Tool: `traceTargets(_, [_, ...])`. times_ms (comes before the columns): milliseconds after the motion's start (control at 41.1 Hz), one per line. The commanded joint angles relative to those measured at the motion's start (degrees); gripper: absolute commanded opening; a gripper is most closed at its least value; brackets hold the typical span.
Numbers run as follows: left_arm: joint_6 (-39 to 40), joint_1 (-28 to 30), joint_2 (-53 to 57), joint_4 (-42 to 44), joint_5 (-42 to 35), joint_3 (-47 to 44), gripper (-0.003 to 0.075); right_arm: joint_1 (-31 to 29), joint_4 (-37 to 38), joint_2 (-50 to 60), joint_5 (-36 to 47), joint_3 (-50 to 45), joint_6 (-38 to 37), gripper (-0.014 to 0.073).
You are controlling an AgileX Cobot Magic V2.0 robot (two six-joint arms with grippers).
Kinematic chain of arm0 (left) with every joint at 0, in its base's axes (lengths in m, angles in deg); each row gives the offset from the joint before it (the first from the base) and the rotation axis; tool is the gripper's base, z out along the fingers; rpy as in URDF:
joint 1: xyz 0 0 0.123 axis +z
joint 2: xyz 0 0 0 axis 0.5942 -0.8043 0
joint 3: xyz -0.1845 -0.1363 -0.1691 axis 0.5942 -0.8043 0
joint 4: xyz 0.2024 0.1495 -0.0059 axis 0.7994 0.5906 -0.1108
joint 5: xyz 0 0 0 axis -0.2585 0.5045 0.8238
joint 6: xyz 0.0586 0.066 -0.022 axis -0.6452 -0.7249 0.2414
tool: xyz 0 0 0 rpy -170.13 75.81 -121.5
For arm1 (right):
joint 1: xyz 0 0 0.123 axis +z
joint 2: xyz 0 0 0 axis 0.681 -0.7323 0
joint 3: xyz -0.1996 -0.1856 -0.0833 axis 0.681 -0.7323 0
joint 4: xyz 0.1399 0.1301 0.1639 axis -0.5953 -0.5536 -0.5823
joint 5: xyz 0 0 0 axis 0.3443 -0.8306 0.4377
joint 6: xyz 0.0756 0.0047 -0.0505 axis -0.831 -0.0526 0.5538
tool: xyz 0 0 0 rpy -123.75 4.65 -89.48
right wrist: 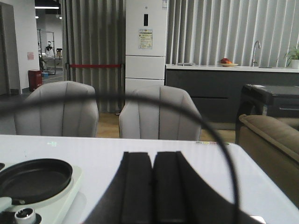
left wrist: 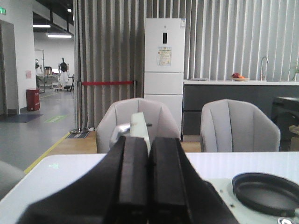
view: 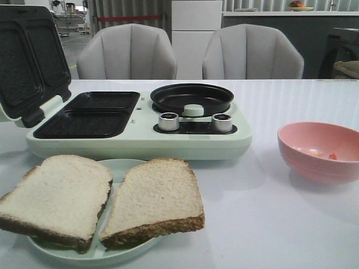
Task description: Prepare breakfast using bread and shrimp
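Two slices of bread, one on the left and one on the right, lie side by side on a pale green plate at the table's front left. A small orange-pink piece, the shrimp, rests inside the pink bowl on the right. Neither gripper appears in the front view. In its wrist view, my left gripper is nearly shut on something pale, above the table near the cooker. My right gripper is likewise nearly shut, over bare table to the right of the round pan.
A pale green breakfast maker stands behind the plate. Its lid is raised at the left, two black sandwich wells lie open, and a round pan sits above two knobs. Two grey chairs stand past the table's far edge.
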Motion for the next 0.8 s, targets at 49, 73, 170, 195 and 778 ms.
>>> traceTargets(49, [0.2, 0.1, -4.9, 0.0, 0.3, 10.8, 0.0102, -0.1, 1.0, -6.6, -2.9, 10.5, 0.3, 0.0036])
traceTargets(73, [0.2, 0.1, -5.8, 0.0, 0.8, 12.0, 0.0102, -0.1, 1.0, -7.5, -4.0, 12.1, 0.3, 0.0036])
traceTargets(170, [0.2, 0.1, -9.3, 0.0, 3.8, 17.8, 0.0102, -0.1, 1.0, -11.9, -10.5, 17.6, 0.3, 0.0036])
traceTargets(195, [0.2, 0.1, -10.1, 0.0, 5.1, 18.9, 0.0102, -0.1, 1.0, -12.8, -12.0, 19.0, 0.3, 0.0036])
traceTargets(778, [0.2, 0.1, -24.0, -0.2, 22.3, 23.0, 0.0102, -0.1, 0.9, -28.3, -24.3, 18.4, 0.3, 0.0036])
